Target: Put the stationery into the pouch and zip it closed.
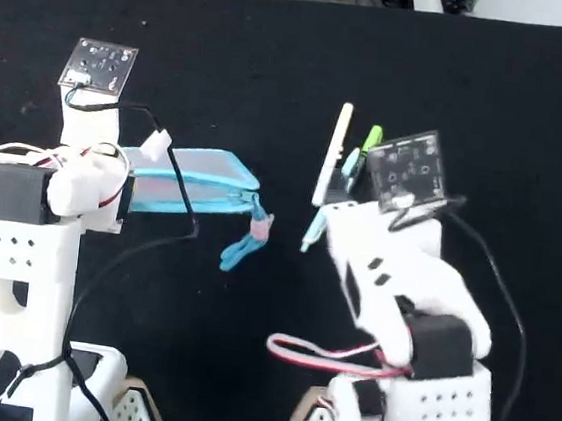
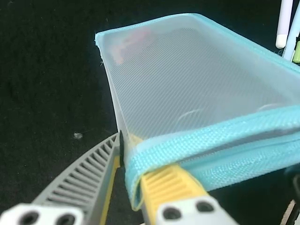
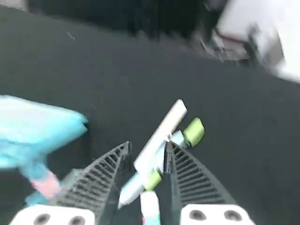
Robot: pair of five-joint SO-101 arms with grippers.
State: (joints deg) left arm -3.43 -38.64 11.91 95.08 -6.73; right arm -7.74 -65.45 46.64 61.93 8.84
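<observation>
A translucent pouch [image 1: 192, 179] with a teal zipper edge is held off the black table. My left gripper [image 1: 127, 194] is shut on its near end. In the left wrist view the grey and yellow fingers [image 2: 164, 187] pinch the pouch's [image 2: 187, 89] teal corner. A pink and blue zipper pull [image 1: 251, 236] hangs from the far end. My right gripper [image 1: 335, 191] is part open over a bundle of pens: a white pen [image 1: 333, 148], a green-capped pen [image 1: 370, 139] and a light blue one [image 1: 349, 162]. The right wrist view shows the white pen [image 3: 159, 133] and green cap [image 3: 193, 131] between the ribbed fingers, with the pouch [image 3: 35, 129] off to one side.
The black table [image 1: 277, 59] stretches behind and between the arms. Both white arm bases stand at the near edge, with cables looping around them. Pen tips [image 2: 283, 26] show beyond the pouch's far end in the left wrist view.
</observation>
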